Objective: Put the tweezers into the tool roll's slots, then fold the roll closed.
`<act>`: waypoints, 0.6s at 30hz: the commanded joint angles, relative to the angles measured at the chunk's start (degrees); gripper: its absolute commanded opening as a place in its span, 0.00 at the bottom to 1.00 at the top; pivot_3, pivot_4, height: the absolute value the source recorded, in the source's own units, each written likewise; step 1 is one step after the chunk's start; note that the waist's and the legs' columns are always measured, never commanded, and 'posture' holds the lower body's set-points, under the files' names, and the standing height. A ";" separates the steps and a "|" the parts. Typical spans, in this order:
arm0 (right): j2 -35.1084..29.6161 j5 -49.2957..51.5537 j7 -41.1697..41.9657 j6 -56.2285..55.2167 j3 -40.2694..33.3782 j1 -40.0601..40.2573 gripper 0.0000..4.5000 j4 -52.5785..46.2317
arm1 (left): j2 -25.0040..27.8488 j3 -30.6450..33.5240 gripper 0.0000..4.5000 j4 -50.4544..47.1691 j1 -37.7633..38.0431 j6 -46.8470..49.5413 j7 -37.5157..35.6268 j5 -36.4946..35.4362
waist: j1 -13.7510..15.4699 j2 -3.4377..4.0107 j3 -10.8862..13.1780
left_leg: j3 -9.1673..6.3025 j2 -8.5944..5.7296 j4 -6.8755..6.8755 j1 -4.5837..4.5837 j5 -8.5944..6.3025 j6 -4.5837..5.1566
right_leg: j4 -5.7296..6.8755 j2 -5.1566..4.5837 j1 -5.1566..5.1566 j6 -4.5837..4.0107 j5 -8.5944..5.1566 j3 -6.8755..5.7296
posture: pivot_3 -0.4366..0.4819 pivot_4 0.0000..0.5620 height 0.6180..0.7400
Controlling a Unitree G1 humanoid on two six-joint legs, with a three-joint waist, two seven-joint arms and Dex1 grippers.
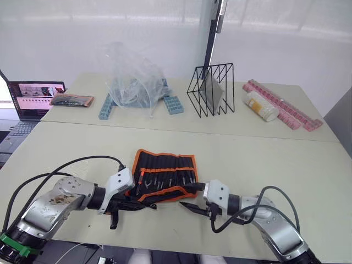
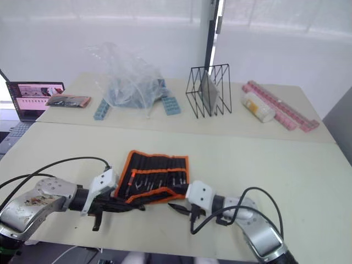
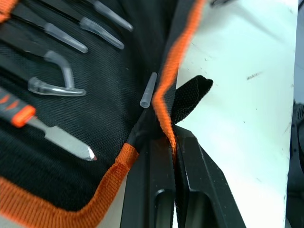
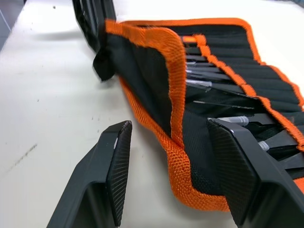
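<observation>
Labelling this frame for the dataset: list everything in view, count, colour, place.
tool roll: 1, black with orange edging, near table, near edge lifted
tweezers: several, exact count unclear, black, in the roll's slots
laptop: 1, dark, open, far left
flat packet: 1, dark with orange-pink wrap, far table left
clear plastic bag: 1, far table
blue blocks: 2, by the bag
wire rack: 1, black, far table centre
jar: 1, pale, lying far right
pink strips: 2, far right
left gripper: shut on roll's edge
right gripper: open, astride roll's edge
</observation>
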 commanded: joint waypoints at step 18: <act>-0.07 4.39 2.32 5.25 -3.51 1.52 0.60 -5.29 | -0.15 -2.06 0.00 1.96 -1.87 -4.34 -1.81 4.79 | 0.06 0.00 0.00 | 0.00 0.00 0.00 0.01 0.00 0.00 | -0.01 -0.01 0.01 -0.01 -0.01 0.00 | 0.48 0.27 0.84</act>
